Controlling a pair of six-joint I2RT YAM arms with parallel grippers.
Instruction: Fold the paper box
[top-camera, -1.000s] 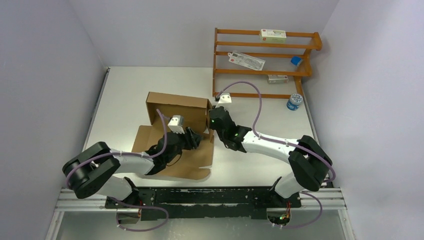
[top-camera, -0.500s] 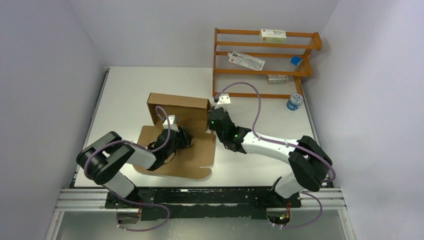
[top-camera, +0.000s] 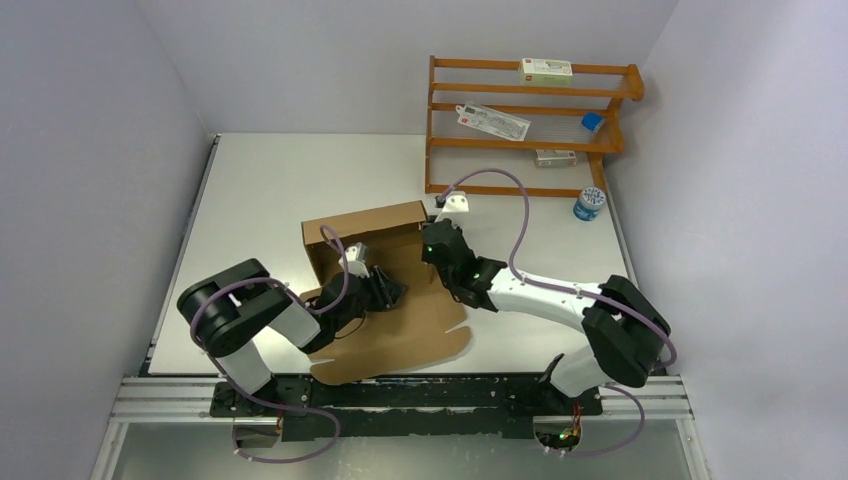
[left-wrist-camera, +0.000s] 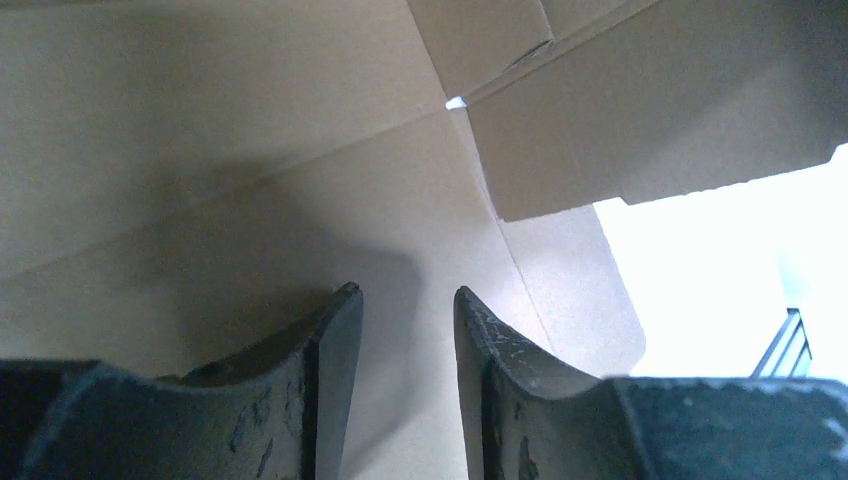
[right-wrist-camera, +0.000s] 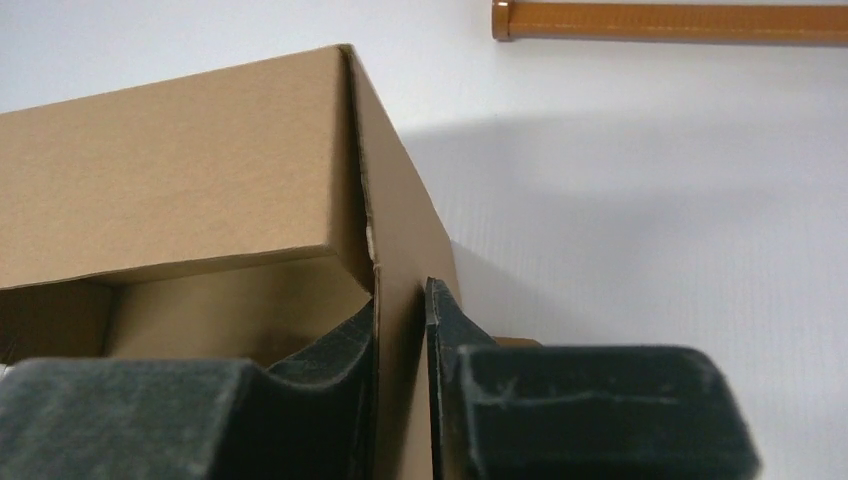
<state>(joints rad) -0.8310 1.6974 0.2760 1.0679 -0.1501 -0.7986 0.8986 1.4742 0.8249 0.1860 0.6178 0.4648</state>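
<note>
The paper box (top-camera: 365, 222) is brown corrugated cardboard at the table's middle, its back wall raised and a wide flat flap (top-camera: 405, 335) lying toward the near edge. My left gripper (top-camera: 388, 290) is inside the box, low over its floor. In the left wrist view the left gripper (left-wrist-camera: 400, 310) is open, with only the cardboard floor (left-wrist-camera: 250, 150) behind the gap. My right gripper (top-camera: 430, 243) is at the box's right end. In the right wrist view the right gripper (right-wrist-camera: 400, 300) is shut on the box's upright side wall (right-wrist-camera: 395, 210), one finger inside and one outside.
A wooden rack (top-camera: 530, 110) stands at the back right with white cartons (top-camera: 546, 70) and a blue cap on its shelves. A small blue-lidded jar (top-camera: 588, 204) sits on the table next to it. The rack's lowest bar (right-wrist-camera: 670, 20) shows in the right wrist view.
The box has turned and slid toward the near right; its flat flap now points to the near right. My left gripper has moved along inside it. My right gripper still holds the side wall.
</note>
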